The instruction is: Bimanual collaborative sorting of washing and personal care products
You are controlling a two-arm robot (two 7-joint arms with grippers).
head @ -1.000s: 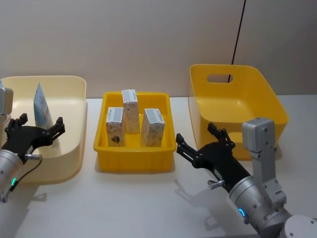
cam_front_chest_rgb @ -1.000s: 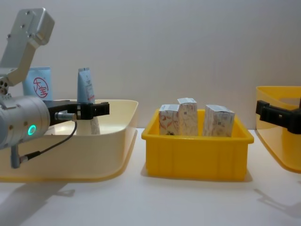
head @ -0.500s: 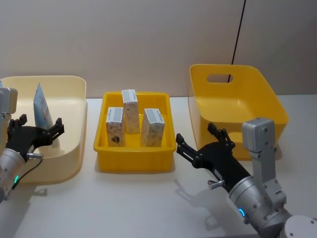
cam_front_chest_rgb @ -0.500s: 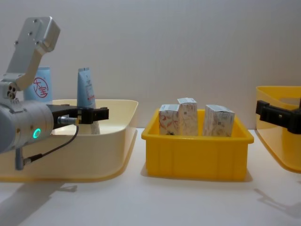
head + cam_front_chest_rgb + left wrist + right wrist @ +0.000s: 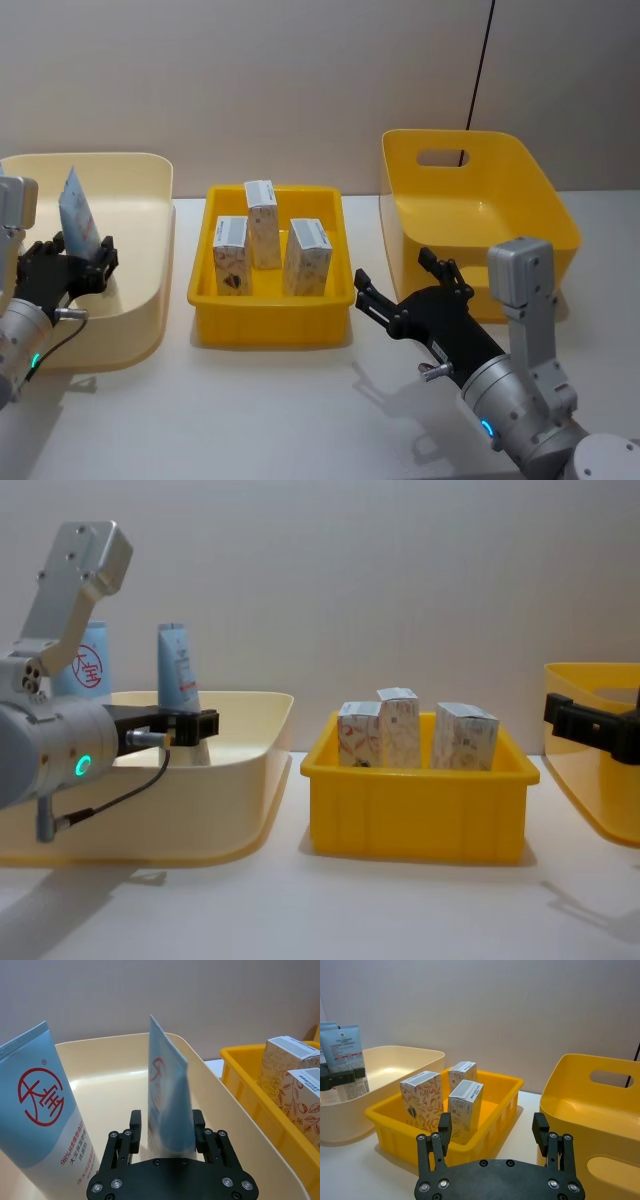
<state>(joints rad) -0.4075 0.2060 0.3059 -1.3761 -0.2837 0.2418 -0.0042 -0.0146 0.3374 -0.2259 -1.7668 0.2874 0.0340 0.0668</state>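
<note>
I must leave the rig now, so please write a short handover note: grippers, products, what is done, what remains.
Left gripper: shut on the slim tube, upright inside the cream bin.
Right gripper: open, idle over the table by the yellow tray.
Done: seemingly, a wide tube stands in the cream bin.
Left: three cartons wait in the tray, probably bound for the handled bin.

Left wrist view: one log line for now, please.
left gripper | clamped on squeeze tube in cream bin | right gripper open, idle near cartons

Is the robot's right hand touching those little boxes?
Apart. Head view: the open right hand is outside the yellow tray, whose wall separates it from the cartons.
</note>
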